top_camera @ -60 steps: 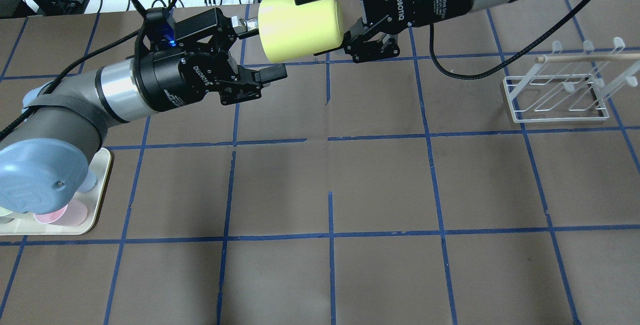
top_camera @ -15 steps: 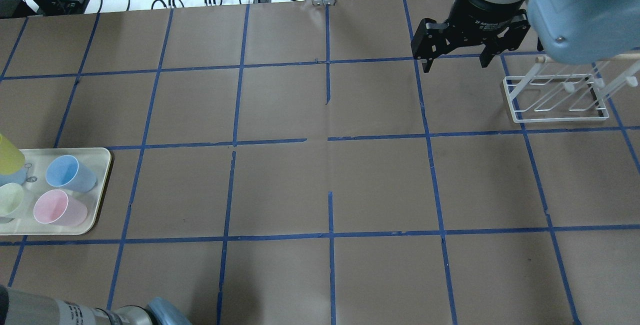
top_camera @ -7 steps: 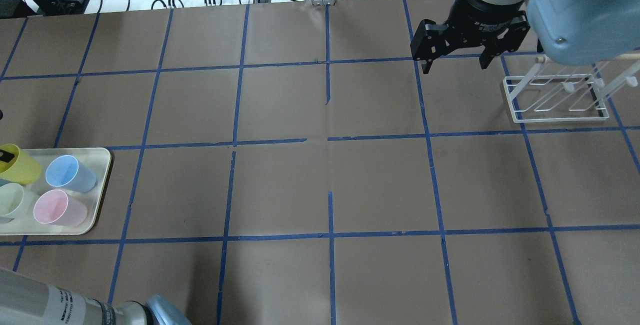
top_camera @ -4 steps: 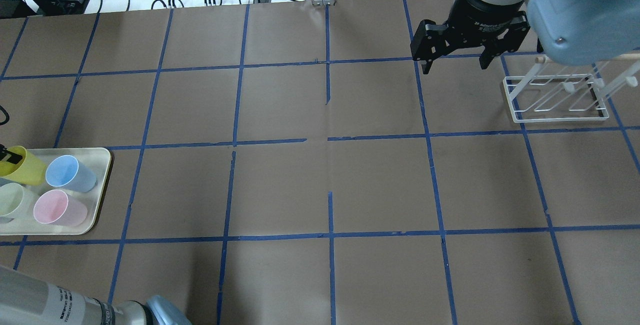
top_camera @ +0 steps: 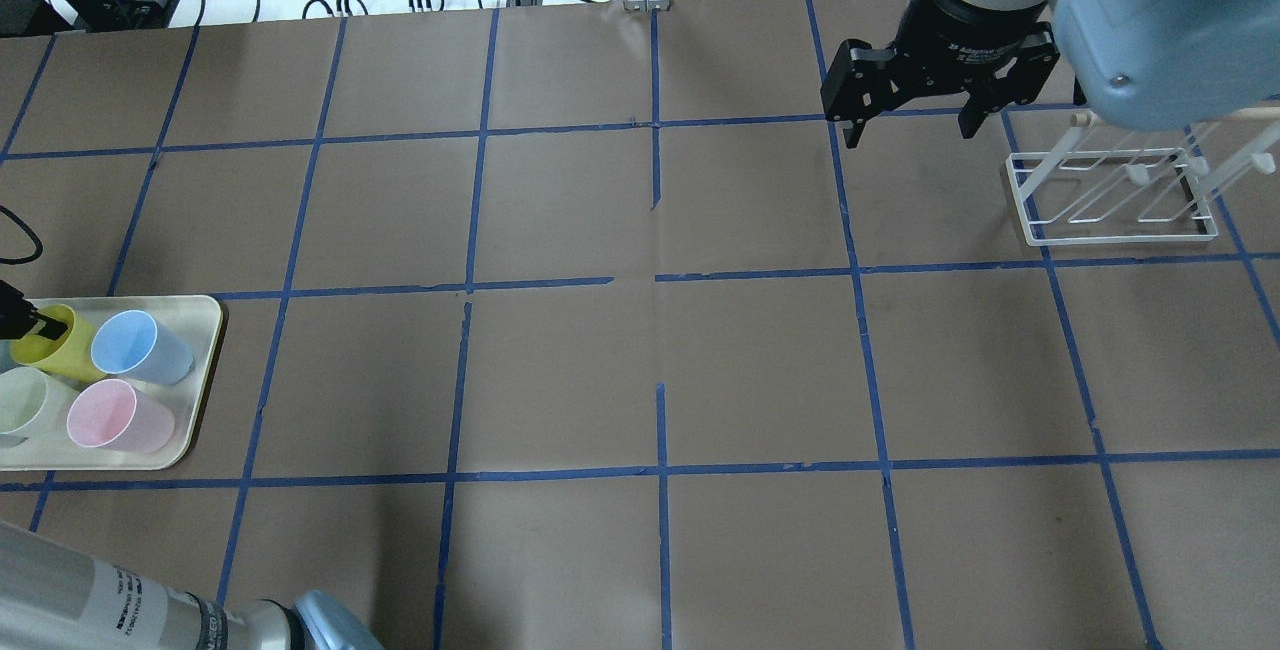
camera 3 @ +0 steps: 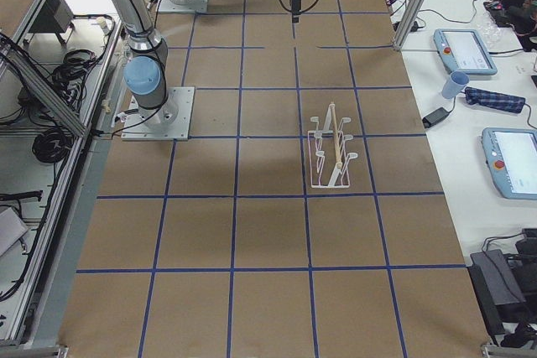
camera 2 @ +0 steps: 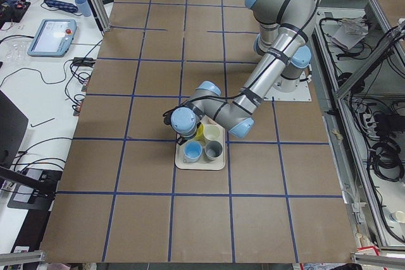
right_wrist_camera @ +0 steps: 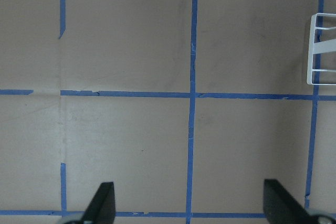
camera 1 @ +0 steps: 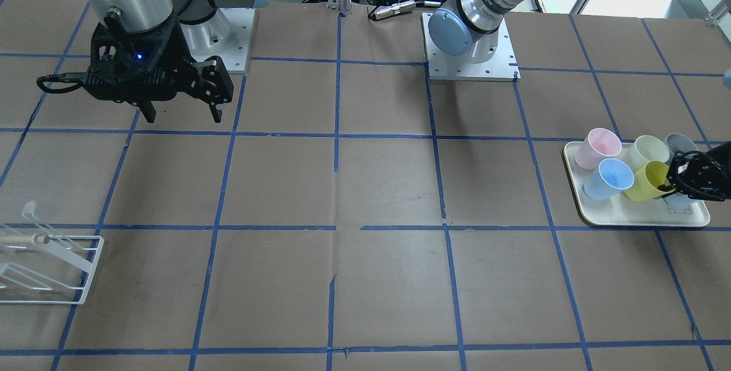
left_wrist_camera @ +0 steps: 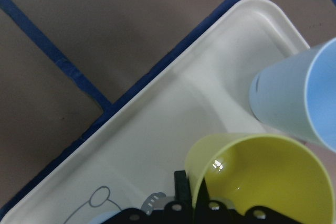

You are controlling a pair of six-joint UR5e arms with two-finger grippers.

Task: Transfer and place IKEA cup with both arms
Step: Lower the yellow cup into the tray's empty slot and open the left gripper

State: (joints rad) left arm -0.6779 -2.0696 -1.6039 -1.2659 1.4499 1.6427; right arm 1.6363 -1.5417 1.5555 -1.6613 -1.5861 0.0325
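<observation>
The bright yellow IKEA cup (camera 1: 646, 181) is tilted over the cream tray (camera 1: 628, 221) at the table's left end, next to a light blue cup (camera 1: 607, 180). My left gripper (camera 1: 673, 181) is shut on its rim, one finger inside and one outside, as the left wrist view shows on the cup (left_wrist_camera: 262, 182). In the overhead view the cup (top_camera: 65, 355) sits at the tray's (top_camera: 195, 410) back edge. My right gripper (top_camera: 910, 135) is open and empty, hanging above the table beside the white rack (top_camera: 1110, 195).
The tray also holds a pink cup (top_camera: 118, 417), a pale cream cup (top_camera: 22, 402) and a grey cup (camera 1: 679, 144). The wire rack with a wooden rod (camera 3: 331, 153) stands at the right end. Brown paper with blue tape lines covers the table.
The yellow cup went from my right gripper to my left one and over to the tray. In the last second it has moved lower and closer to the blue cup. The right gripper has moved down and aside since the handover.
</observation>
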